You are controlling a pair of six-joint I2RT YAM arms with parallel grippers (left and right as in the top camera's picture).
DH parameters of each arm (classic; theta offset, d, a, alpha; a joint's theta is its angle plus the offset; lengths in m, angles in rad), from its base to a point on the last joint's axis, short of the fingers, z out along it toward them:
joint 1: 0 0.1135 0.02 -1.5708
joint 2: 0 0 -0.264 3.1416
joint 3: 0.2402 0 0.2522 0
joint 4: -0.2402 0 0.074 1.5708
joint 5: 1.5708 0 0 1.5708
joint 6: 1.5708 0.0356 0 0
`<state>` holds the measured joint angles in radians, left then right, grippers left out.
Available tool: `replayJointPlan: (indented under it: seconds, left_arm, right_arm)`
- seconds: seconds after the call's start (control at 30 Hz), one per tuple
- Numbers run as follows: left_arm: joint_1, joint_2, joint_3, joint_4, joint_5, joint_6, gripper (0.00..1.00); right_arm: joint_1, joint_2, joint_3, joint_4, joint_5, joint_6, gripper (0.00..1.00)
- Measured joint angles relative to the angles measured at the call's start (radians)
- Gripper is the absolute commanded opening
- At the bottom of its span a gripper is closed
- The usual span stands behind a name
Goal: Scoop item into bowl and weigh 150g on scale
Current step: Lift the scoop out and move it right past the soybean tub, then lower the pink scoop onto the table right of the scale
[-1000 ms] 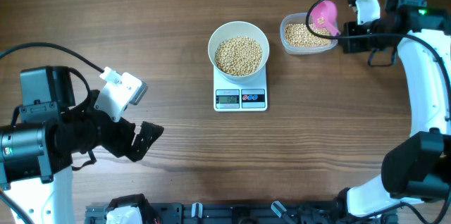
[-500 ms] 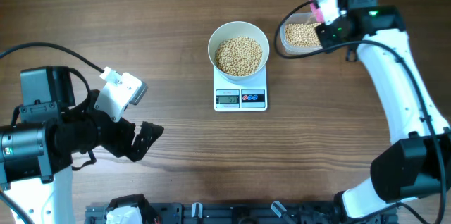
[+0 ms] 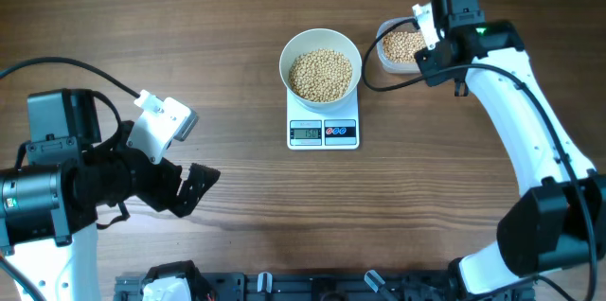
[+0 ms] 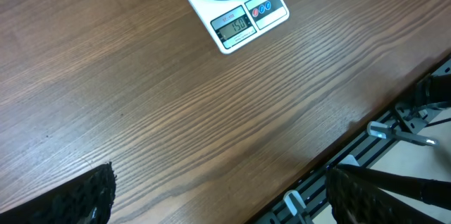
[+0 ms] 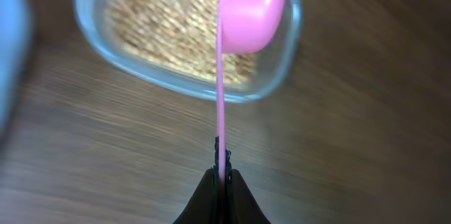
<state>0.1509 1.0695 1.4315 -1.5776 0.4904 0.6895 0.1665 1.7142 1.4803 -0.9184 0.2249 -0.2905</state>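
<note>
The right gripper (image 5: 222, 176) is pinching the thin handle of the pink scoop (image 5: 248, 5) over the clear tub (image 5: 239, 97). The beans (image 3: 320, 74) are lying in the bowl (image 3: 295, 41) on the scale (image 3: 324, 132), well apart to its left. The left gripper (image 3: 197, 185) is standing spread wide.

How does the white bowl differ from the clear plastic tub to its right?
The bowl is round and opaque white; the tub is clear plastic with a rounded-rectangular outline. The bowl stands on the scale; the tub sits directly on the table. The pink scoop, held by the right gripper, is over the tub; nothing is over the bowl. Both hold tan beans.
</note>
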Motion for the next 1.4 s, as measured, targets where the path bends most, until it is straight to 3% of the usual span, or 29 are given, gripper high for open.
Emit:
replayJointPlan:
  seconds: [0.4, 0.7, 1.07, 1.4]
  left_arm:
    - [0.0, 0.0, 0.0, 0.0, 0.0, 0.0, 1.0]
    - [0.0, 0.0, 0.0, 0.0, 0.0, 0.0, 1.0]
    - [0.0, 0.0, 0.0, -0.001, -0.005, 0.0, 1.0]
    - [0.0, -0.006, -0.023, -0.023, -0.054, 0.002, 1.0]
  right_arm:
    - [-0.146, -0.351, 0.051, -0.023, -0.33, 0.11, 0.04]
    - [-0.229, -0.451, 0.045, -0.212, -0.444, 0.141, 0.04]
    - [-0.278, -0.45, -0.23, -0.263, -0.637, 0.241, 0.04]
    - [-0.362, -0.448, -0.494, -0.129, -0.821, 0.308, 0.04]
